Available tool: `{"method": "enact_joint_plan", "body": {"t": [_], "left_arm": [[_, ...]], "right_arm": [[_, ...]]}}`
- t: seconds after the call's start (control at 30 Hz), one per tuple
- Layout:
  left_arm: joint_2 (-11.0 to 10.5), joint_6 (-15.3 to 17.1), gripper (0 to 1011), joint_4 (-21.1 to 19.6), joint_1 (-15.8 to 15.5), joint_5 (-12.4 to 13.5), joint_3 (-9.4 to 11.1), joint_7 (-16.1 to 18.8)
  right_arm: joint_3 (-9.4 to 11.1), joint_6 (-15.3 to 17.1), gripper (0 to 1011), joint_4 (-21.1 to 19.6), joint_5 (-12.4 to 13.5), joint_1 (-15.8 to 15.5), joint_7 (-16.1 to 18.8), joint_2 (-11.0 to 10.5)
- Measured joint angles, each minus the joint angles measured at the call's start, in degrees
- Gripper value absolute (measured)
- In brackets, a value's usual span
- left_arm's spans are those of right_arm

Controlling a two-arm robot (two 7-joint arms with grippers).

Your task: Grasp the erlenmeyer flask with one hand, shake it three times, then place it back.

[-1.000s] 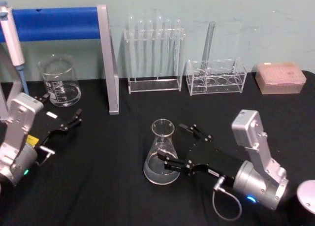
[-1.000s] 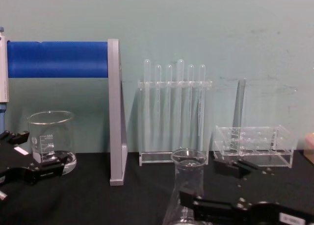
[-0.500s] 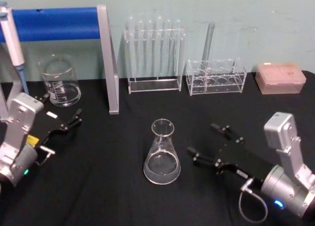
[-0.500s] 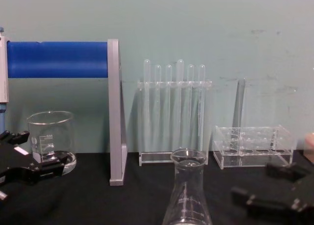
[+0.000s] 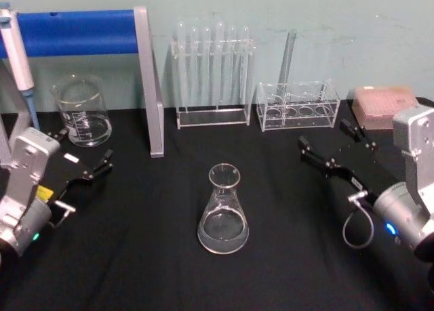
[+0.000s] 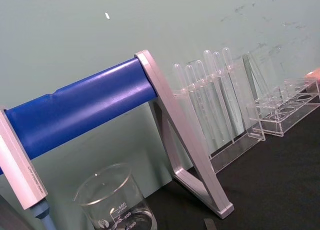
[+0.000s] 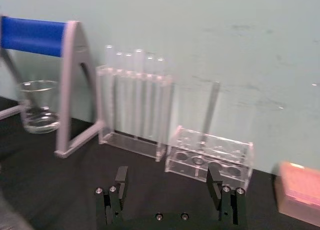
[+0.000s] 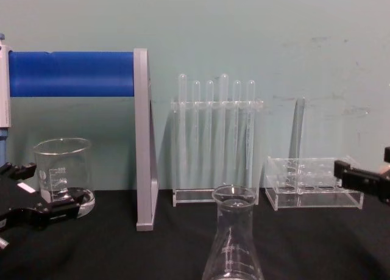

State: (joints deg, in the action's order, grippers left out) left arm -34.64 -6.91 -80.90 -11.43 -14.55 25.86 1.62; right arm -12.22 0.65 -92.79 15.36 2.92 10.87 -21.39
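Note:
The erlenmeyer flask [image 5: 222,209] stands upright on the black table, centre front, free of both grippers; the chest view shows its neck and rim [image 8: 233,231]. My right gripper [image 5: 329,138] is open and empty, well to the flask's right and farther back, pointing toward the low rack. In the right wrist view its two fingers [image 7: 120,182] stand wide apart with nothing between them. One right fingertip [image 8: 359,179] shows at the chest view's right edge. My left gripper [image 5: 85,150] rests open at the left, near the beaker, far from the flask.
A glass beaker [image 5: 83,112] stands back left under a blue bar stand [image 5: 146,80]. A tall rack of test tubes [image 5: 213,67] and a low clear rack [image 5: 297,106] line the back. A pink box [image 5: 380,102] sits far right.
The right gripper, open beside the flask a second ago, has pulled away to the right and back. The flask stays standing in place. The left arm has not moved.

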Motion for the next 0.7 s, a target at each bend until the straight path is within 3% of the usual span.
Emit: {"method": "enact_joint_plan", "body": {"t": [0.23, 0.7], "left_arm": [[0.0, 0.0, 1001, 0.0, 0.0, 0.0, 0.0, 0.0], [0.0, 0.0, 1001, 0.0, 0.0, 0.0, 0.0, 0.0]], "right_arm": [[0.5, 1.6, 1000, 4.9, -1.5, 2.8, -1.8, 2.9], [0.1, 2.9, 1000, 10.5, -3.6, 4.1, -0.8, 5.8]]}}
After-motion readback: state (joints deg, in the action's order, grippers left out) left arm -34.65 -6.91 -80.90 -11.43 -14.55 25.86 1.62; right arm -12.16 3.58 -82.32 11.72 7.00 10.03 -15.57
